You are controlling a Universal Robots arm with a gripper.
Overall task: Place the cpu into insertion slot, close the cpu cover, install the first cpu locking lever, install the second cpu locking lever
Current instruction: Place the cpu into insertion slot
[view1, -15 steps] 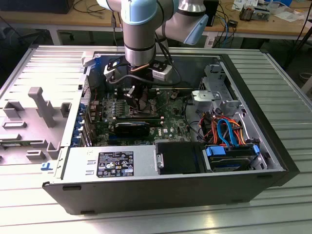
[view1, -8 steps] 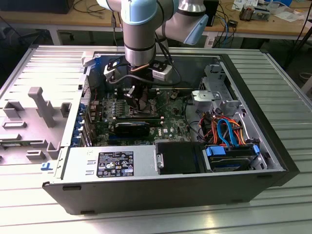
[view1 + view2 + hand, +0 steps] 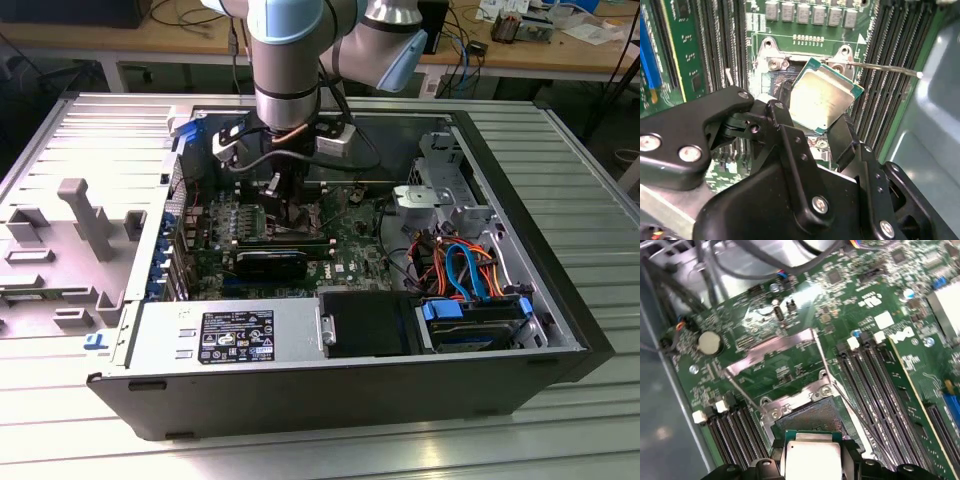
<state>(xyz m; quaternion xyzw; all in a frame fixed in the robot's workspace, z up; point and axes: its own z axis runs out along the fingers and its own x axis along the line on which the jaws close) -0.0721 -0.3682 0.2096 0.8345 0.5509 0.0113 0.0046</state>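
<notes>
- In the exterior view, the gripper (image 3: 287, 200) reaches down into the open computer case (image 3: 540, 300). It is over the green motherboard (image 3: 355, 255), at about 12 o'clock from the grey power supply (image 3: 235, 335).
- In the second wrist view, the gripper (image 3: 812, 112) is closed on the cpu (image 3: 822, 97) and pinches it at two opposite edges. The chip hangs above the insertion slot (image 3: 770, 82) and is not seated. It looks turned and a little tilted against the slot's silver rim. I judge that one corner could meet the socket first and bend the contacts if it goes down like this. A thin locking lever (image 3: 885, 68) runs near one corner of the chip and could catch it.
- In the first wrist view, the cpu (image 3: 812, 457) sits between the black fingers (image 3: 852, 460). The insertion slot (image 3: 810, 417) lies open just beyond it. The cpu cover (image 3: 772, 347) is swung open on the far side of the slot, so it does not block the way. The grip is only on the thin edges, so I think a slip could drop the chip askew.
</notes>
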